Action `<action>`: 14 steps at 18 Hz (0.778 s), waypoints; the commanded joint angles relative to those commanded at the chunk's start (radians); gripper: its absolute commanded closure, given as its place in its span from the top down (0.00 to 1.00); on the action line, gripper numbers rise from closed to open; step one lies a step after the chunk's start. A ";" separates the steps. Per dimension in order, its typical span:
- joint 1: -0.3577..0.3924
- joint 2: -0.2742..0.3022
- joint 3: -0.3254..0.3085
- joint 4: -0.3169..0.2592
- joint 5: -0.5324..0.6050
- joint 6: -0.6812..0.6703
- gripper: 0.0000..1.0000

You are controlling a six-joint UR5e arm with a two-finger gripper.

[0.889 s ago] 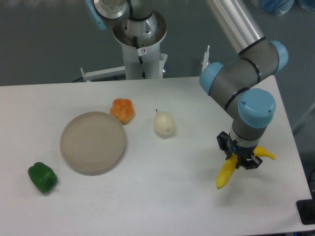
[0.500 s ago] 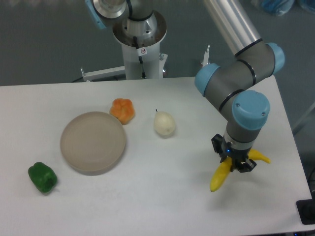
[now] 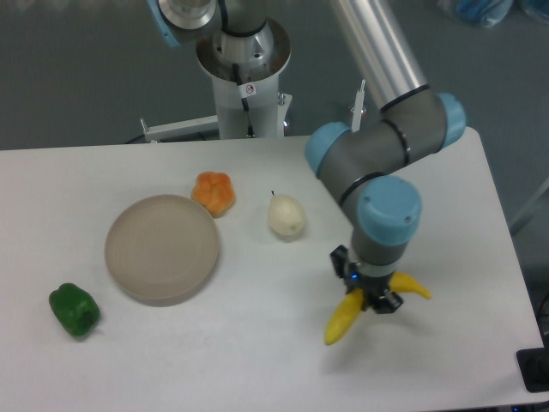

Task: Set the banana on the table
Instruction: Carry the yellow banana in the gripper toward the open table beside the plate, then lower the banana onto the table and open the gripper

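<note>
— So where's the banana [image 3: 345, 316]?
— Clamped in the gripper's [image 3: 365, 294] fingers, low over the white bench [image 3: 257, 343], right of the pear [image 3: 286, 216] and plate [image 3: 161, 249].

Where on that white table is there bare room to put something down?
Bare table runs along the near edge, from the green pepper to the banana. It is crowded around the plate, orange fruit and pear.

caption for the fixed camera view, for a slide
Gripper holds a banana over the white table, right of a pear and plate.
</note>
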 joint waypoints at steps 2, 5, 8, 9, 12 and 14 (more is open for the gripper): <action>-0.040 -0.018 -0.015 0.051 -0.009 -0.035 0.11; -0.074 -0.034 -0.023 0.062 -0.011 -0.060 0.12; -0.109 -0.032 -0.043 0.060 -0.011 -0.072 0.15; -0.118 -0.028 -0.058 0.060 -0.011 -0.074 0.16; -0.138 -0.014 -0.094 0.060 -0.012 -0.072 0.22; -0.143 -0.009 -0.094 0.055 -0.011 -0.072 0.55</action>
